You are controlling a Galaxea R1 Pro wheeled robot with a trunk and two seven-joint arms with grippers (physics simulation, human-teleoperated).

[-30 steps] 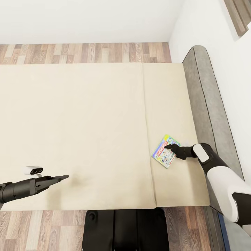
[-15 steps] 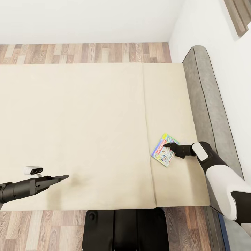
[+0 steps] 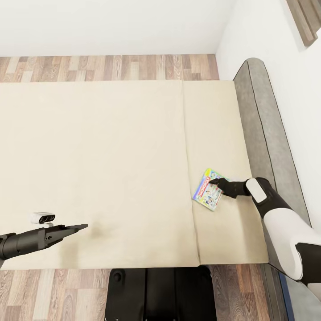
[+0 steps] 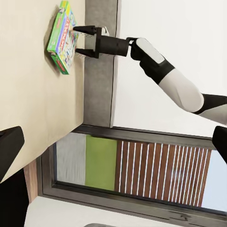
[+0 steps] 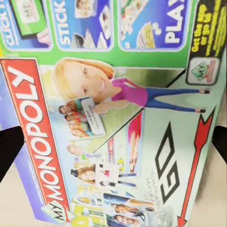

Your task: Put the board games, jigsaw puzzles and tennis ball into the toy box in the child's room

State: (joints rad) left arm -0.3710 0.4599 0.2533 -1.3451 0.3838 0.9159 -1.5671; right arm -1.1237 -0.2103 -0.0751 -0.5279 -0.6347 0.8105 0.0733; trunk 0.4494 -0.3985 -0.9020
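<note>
Lying flat on the beige bed (image 3: pixel 111 169), right side near the grey headboard (image 3: pixel 258 129), the Monopoly board game (image 3: pixel 207 190) has open mattress all round. Box is white-green, red logo band, colourful border. Right gripper (image 3: pixel 214 182) sits just over it, jaws spread, nothing grasped. Left gripper (image 3: pixel 82 227) hovers near-left; jaw state can't tell.

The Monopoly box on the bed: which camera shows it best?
The right wrist view: the Monopoly box is close enough there to read its lettering. The head view shows it small on the bed, with the right gripper over it. The left wrist view shows it from the side, the gripper's fingers spread at its edge.
</note>
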